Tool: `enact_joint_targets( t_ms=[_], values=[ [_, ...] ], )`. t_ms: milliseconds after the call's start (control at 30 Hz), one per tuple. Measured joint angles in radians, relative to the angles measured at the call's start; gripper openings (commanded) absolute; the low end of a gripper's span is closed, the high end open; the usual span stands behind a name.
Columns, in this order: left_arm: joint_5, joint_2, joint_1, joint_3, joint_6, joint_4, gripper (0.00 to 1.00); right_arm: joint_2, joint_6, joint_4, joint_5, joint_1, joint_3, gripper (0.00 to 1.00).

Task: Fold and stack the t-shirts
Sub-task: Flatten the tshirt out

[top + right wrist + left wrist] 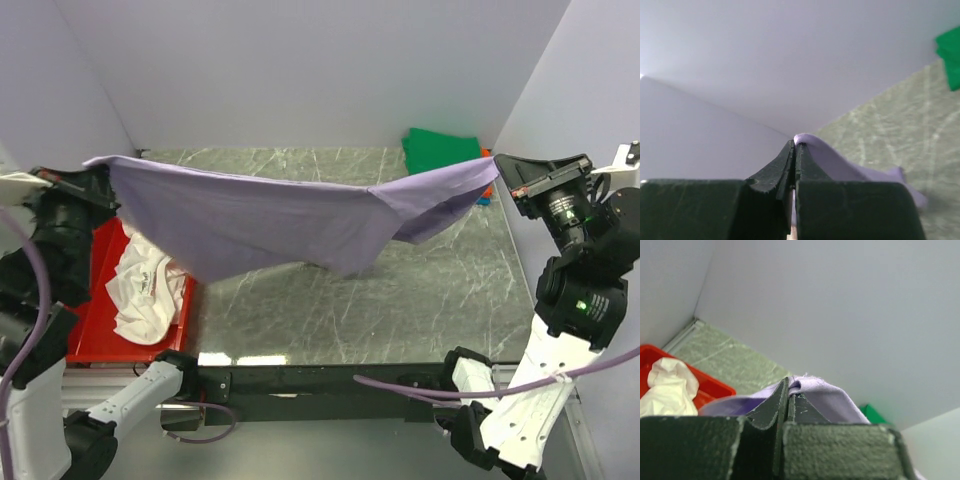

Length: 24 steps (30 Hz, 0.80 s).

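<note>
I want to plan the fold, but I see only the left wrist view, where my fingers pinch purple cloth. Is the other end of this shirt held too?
Observer: Yes. The right gripper is shut on the opposite end of the lavender t-shirt.
Operator: Does the shirt lie on the table?
Observer: Mostly not. It hangs spread out and sags in the middle. I cannot tell whether its lowest part touches the table.
Operator: I see a bit of green. What is it?
Observer: A green t-shirt lying flat at the far right corner, behind the right gripper.
</note>
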Motion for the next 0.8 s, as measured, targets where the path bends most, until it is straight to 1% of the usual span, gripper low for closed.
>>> enact_joint_targets(
  t_ms=[100, 233, 333, 400, 533, 667, 733, 800],
  values=[
    [-0.026, -0.002, 0.000, 0.043, -0.001, 0.019, 0.00, -0.001, 0.050, 0.010, -0.035, -0.003, 0.054, 0.00],
    [-0.043, 0.008, 0.000, 0.043, -0.001, 0.057, 0.00, 0.019, 0.110, 0.043, -0.061, -0.004, 0.090, 0.00],
    [-0.043, 0.045, 0.000, 0.016, 0.000, 0.116, 0.00, 0.057, 0.163, 0.116, -0.080, -0.004, 0.094, 0.00],
    [-0.042, 0.092, 0.000, 0.001, 0.000, 0.160, 0.00, 0.090, 0.200, 0.194, -0.091, -0.004, 0.083, 0.00],
    [-0.017, 0.246, 0.011, -0.019, 0.002, 0.266, 0.00, 0.183, 0.259, 0.357, -0.102, -0.003, 0.050, 0.00],
    [0.053, 0.457, 0.061, 0.000, 0.004, 0.373, 0.01, 0.326, 0.282, 0.502, -0.083, 0.029, 0.058, 0.00],
    [0.103, 0.578, 0.099, 0.057, 0.009, 0.404, 0.00, 0.446, 0.283, 0.523, -0.064, 0.064, 0.123, 0.00],
    [0.166, 0.721, 0.145, 0.171, 0.013, 0.428, 0.00, 0.603, 0.283, 0.539, -0.046, 0.105, 0.266, 0.00]
  ],
)
